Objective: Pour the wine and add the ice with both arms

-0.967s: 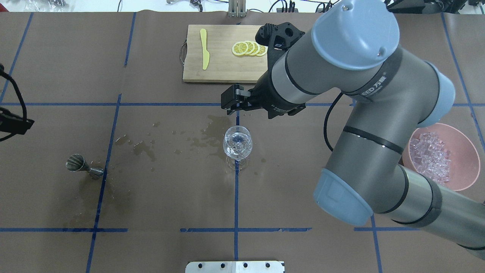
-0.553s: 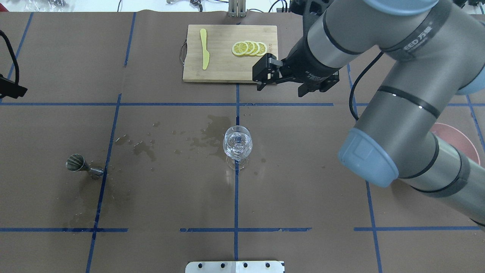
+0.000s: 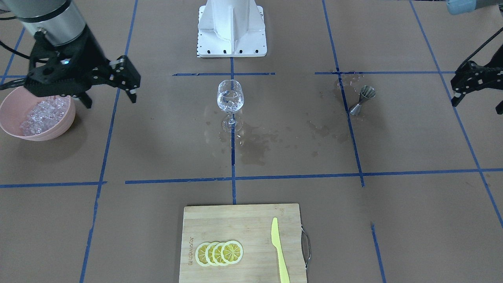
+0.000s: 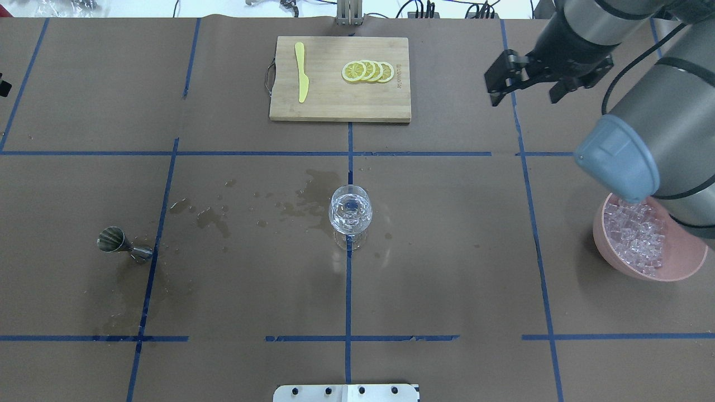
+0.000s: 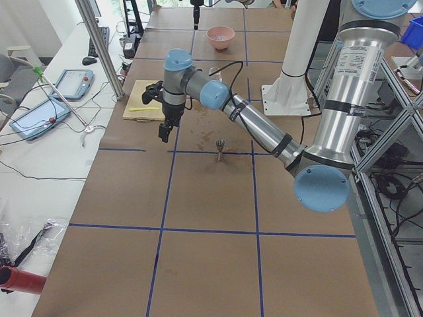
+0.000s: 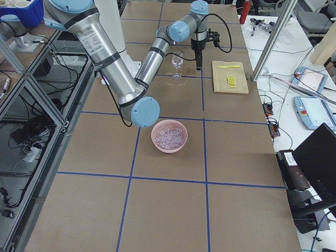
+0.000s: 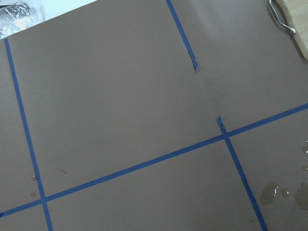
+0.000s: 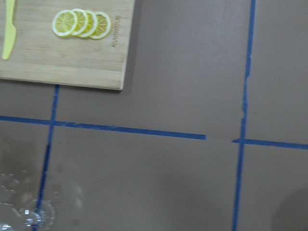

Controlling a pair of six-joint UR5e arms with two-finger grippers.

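Ice (image 4: 637,233) in the bowl (image 4: 678,272) awaits the released, empty right end effector (image 4: 525,96), which likely must descend to grasp.

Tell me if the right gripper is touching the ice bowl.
Apart. The overhead view shows the right gripper, open, far beyond the bowl, with a wide gap between them.
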